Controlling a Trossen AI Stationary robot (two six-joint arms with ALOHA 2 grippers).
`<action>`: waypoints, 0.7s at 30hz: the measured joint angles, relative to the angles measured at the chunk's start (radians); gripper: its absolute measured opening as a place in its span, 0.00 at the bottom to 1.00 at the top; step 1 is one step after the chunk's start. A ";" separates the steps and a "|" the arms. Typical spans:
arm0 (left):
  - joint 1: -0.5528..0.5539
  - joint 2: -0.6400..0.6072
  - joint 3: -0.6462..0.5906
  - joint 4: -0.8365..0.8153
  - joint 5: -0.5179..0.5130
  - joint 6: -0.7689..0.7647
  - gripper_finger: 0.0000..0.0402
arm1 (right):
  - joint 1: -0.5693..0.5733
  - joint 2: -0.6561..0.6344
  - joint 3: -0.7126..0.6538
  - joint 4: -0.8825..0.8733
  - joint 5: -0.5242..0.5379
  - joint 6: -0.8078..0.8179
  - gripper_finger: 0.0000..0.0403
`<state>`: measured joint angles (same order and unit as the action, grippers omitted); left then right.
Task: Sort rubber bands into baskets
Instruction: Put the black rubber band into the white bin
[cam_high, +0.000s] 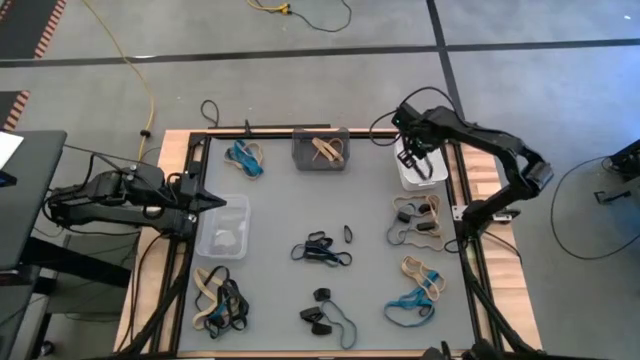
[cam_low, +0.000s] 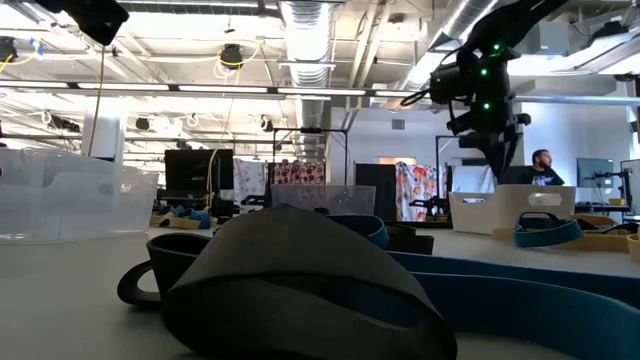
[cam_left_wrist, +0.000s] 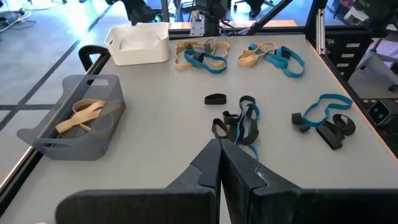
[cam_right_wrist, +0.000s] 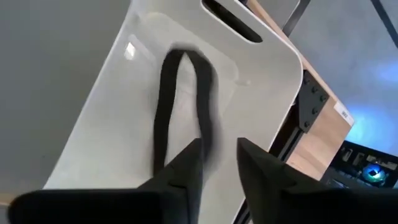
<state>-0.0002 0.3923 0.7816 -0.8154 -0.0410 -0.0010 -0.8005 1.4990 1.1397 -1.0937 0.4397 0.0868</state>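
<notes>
My right gripper hangs open over the white basket at the table's far right, pointing steeply down. A black rubber band shows blurred just beyond its fingertips, over the basket's floor. The dark grey basket at the far middle holds tan bands. At the left stands the clear basket, with my left gripper shut beside it, above the mat. Loose rubber bands lie in small heaps on the mat, such as a black and blue one in the middle. My right gripper: the black band's near end shows right at one fingertip. I cannot tell whether it still touches that finger. The band runs long and narrow away from the fingers over the white basket's inside.
More heaps of bands lie at the far left, near left, near middle and along the right side. A black frame borders the mat. A person stands far off in the room.
</notes>
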 joint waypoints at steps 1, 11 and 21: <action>0.000 0.000 0.000 0.000 0.000 0.000 0.00 | 0.005 0.000 0.000 0.003 0.004 0.000 0.37; 0.000 0.000 0.000 0.000 0.000 0.000 0.00 | 0.083 -0.132 0.000 0.005 0.004 0.022 0.54; 0.000 0.000 0.000 0.000 0.000 0.000 0.00 | 0.415 -0.214 -0.063 0.170 -0.306 0.067 0.53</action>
<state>-0.0006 0.3923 0.7815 -0.8154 -0.0410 -0.0010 -0.3854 1.2853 1.0764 -0.9241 0.1340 0.1534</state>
